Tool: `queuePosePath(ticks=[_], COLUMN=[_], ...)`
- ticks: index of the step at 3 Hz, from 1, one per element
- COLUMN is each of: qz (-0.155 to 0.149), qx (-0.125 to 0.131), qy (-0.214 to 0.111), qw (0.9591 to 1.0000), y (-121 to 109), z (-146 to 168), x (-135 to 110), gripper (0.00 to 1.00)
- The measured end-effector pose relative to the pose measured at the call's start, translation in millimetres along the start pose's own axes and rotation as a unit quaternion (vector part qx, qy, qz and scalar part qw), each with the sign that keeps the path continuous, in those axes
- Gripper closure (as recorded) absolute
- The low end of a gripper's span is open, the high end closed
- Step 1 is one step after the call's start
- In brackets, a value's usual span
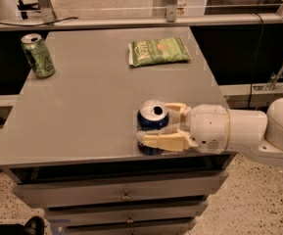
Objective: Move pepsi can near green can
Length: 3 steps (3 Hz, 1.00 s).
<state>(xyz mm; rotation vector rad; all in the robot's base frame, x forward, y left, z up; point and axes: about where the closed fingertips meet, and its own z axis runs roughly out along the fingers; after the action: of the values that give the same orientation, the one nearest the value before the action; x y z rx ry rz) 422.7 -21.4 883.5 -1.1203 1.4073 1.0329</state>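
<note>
The dark blue pepsi can [151,123] stands upright near the front right edge of the grey table [82,106]. My gripper [154,125] reaches in from the right and has the can between its cream fingers [163,142]. One finger lies across the can's front and the other sits behind it, both still closing on it. The can rests on the table. The light green can [38,56] stands upright at the far left corner, far from the gripper.
A flat green chip bag [158,51] lies at the back right of the table. A rail with posts [170,13] runs behind the table. Drawers [126,196] sit below the front edge. The white arm [258,131] extends off the table's right side.
</note>
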Motion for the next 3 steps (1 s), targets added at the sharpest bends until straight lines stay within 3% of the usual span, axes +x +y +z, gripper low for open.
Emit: queuePosePath(ticks=[1,2,3], qz=[-0.008,-0.032,-0.032], qx=[0.007,0.03,0.03], qy=[-0.001,-0.002,-0.002], qw=[0.9999,0.999,0.999], y=[-12,-43,-43], z=[-2,-13,-13], x=[-7,-34,-34], gripper=[0.89,1.0,1.0])
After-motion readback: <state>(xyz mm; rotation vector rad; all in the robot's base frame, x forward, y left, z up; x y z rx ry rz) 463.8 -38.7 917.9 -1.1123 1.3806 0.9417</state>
